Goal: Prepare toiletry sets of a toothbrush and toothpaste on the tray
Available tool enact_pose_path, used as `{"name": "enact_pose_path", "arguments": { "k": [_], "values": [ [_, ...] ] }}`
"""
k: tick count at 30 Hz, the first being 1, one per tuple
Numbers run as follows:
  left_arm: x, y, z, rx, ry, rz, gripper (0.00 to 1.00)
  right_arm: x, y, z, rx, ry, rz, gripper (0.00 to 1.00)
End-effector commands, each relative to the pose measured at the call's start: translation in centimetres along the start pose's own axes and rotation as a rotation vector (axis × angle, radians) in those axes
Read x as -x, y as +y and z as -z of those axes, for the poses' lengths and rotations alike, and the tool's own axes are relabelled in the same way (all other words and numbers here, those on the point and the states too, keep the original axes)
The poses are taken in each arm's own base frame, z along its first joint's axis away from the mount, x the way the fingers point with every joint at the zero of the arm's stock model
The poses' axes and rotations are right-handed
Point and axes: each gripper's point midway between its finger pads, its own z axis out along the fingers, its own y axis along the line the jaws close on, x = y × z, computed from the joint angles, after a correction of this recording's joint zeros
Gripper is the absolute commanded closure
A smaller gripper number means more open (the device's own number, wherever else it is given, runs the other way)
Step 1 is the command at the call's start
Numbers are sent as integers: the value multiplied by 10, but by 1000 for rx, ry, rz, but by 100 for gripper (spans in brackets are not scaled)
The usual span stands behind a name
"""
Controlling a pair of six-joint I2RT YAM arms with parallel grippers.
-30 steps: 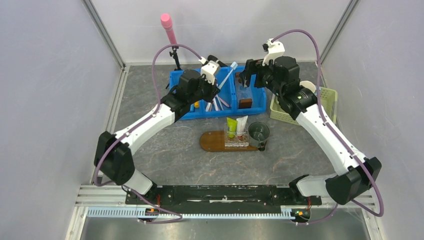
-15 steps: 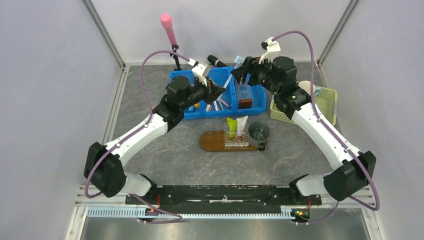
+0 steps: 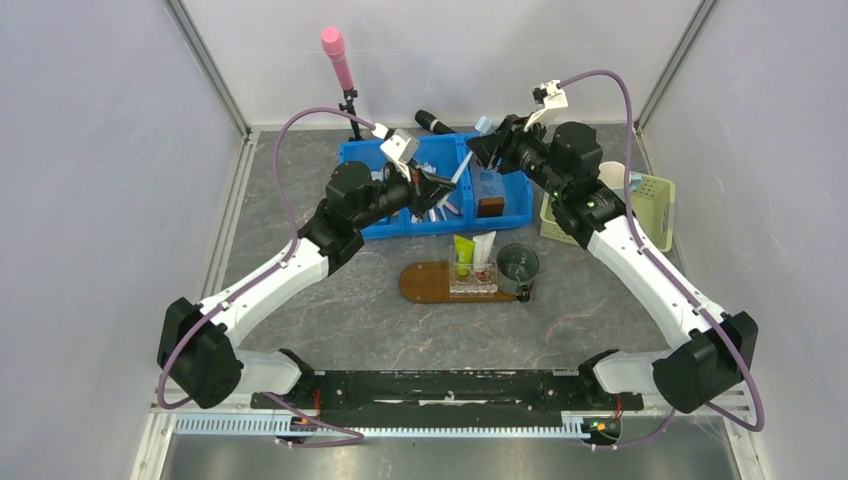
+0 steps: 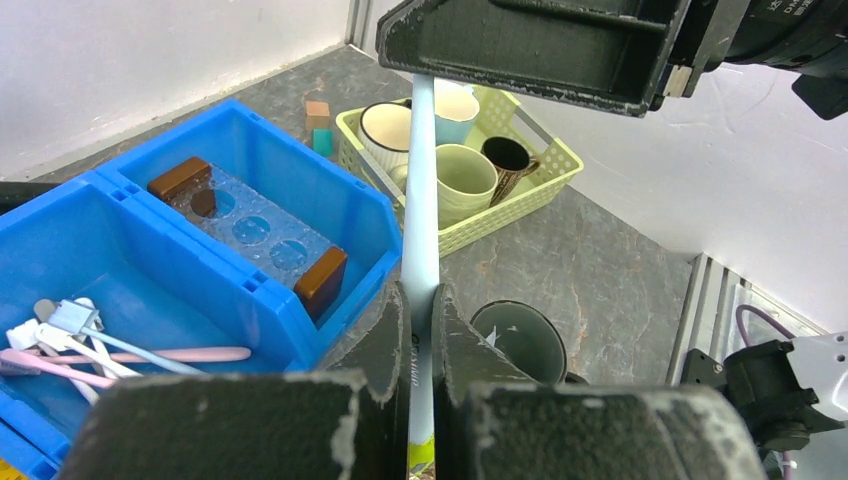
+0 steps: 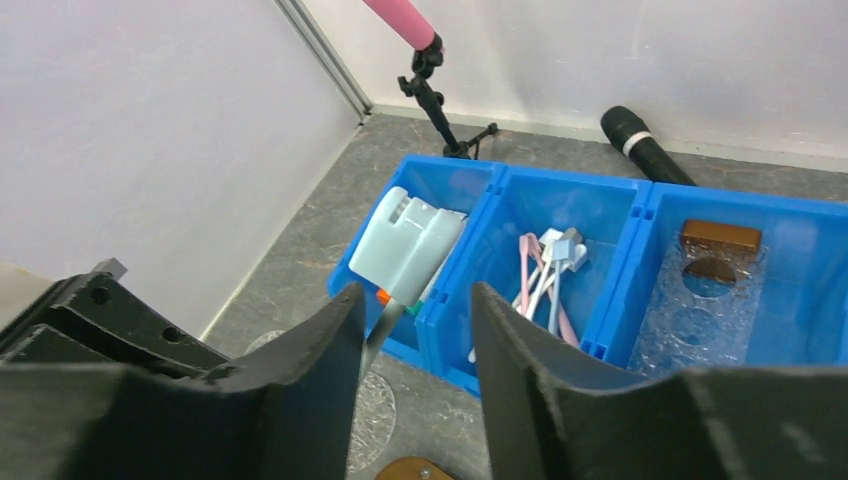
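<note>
My left gripper [image 3: 441, 186] is shut on the lower handle of the light blue toothbrush [image 3: 462, 160], held up over the blue bin. In the left wrist view the handle [image 4: 421, 200] rises from between my fingers [image 4: 392, 330] toward the right gripper. My right gripper [image 3: 481, 148] is open, with the capped brush's neck between its fingers, close to the left one. The dark wooden tray [image 3: 425, 284] lies in front of the bin. The green toothpaste [image 3: 463, 254] and the white toothpaste [image 3: 485, 249] stand upright on it in a clear holder.
The blue bin [image 3: 510, 218] holds pink and white toothbrushes [image 5: 545, 275] and a clear block with holes. A dark cup [image 3: 517, 265] stands at the tray's right end. A pale green basket [image 3: 657, 192] of mugs is at the right. A pink microphone stand [image 3: 336, 50] and a black microphone [image 3: 432, 122] are behind the bin.
My left arm has risen and tilted the toothbrush to the right. My right gripper has moved left and up to the brush's neck, which now lies between its open fingers.
</note>
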Motion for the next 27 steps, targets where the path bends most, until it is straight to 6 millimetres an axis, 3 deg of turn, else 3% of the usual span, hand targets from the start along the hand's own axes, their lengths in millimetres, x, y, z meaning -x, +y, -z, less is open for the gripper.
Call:
{"name": "enact_pose_path", "arguments": {
  "k": [1,7,9,15,17,20,27],
  "values": [
    [24,-18,8,-54,-82,-10,98,25,18,11,66,-87,-2,58],
    [23,-22,10,-71,-84,-9,98,22,25,19,104,-88,-11,89],
    [21,-23,12,-74,-81,-16,91,21,29,23,128,-93,0,99],
    [8,-19,22,-46,-65,-28,45,14,38,49,210,-140,127,100],
    [6,-16,28,-25,-63,-26,35,6,39,60,234,-154,189,100],
    [1,-13,39,11,-57,-25,25,-7,44,80,293,-169,317,100],
    [-5,6,69,165,-62,-25,12,-41,66,128,501,-261,566,100]
  ]
}}
